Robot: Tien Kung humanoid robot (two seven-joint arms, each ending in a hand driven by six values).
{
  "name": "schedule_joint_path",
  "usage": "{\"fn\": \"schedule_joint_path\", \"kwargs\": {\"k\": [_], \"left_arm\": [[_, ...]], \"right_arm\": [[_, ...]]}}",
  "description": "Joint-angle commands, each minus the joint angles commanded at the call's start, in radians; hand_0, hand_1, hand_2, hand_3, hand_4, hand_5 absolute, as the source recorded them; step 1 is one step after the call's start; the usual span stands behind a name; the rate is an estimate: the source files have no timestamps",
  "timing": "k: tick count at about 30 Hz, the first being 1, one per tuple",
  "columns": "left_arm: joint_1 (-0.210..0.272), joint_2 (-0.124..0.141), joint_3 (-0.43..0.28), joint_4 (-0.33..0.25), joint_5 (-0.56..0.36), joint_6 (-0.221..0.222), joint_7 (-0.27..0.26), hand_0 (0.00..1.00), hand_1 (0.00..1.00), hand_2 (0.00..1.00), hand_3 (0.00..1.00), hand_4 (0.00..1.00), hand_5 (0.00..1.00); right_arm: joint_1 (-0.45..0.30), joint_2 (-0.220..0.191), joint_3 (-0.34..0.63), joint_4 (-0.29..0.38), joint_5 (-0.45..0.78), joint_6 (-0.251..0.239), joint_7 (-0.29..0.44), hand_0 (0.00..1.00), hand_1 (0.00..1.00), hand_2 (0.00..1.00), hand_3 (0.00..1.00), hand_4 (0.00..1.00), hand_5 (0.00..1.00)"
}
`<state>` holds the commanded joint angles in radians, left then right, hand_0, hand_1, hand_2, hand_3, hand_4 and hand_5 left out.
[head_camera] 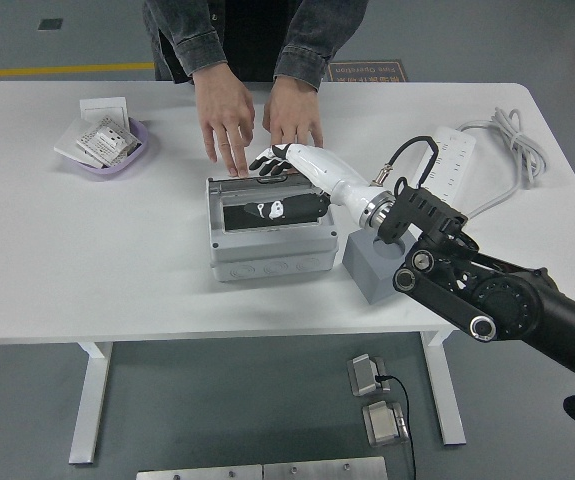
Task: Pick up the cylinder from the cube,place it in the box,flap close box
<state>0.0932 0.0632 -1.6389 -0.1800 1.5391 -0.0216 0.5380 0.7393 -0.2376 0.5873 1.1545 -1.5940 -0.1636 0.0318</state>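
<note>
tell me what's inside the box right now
Through the box's clear window only a dark interior shows, with the right hand pressing on the lid. No cylinder is visible; reflections and the hand cover part of it.

The right hand is held nearly level, fingers curled down, at the far edge of the lid of the box near the table middle. A person's hands touch the box's far edge. The cube stands just right of the box.

The right arm reaches in leftward, its robot hand palm-down with fingers curled downward.
</note>
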Motion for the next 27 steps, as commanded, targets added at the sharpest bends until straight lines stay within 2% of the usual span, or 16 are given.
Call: {"fn": "schedule_joint_path", "kwargs": {"k": [15, 27], "left_arm": [[0.000, -0.004, 0.012, 0.000, -0.015, 0.002, -0.005, 0.709, 0.711, 0.623, 0.715, 0.775, 0.564], [0.001, -0.005, 0.004, 0.000, -0.015, 0.003, 0.002, 0.708, 0.710, 0.623, 0.714, 0.774, 0.563]], "right_arm": [[-0.046, -0.028, -0.004, 0.028, 0.016, -0.006, 0.001, 0.745, 0.657, 0.683, 0.720, 0.868, 0.478], [-0.086, -0.027, 0.022, 0.036, 0.024, -0.014, 0.005, 0.743, 0.655, 0.682, 0.715, 0.854, 0.466]]}}
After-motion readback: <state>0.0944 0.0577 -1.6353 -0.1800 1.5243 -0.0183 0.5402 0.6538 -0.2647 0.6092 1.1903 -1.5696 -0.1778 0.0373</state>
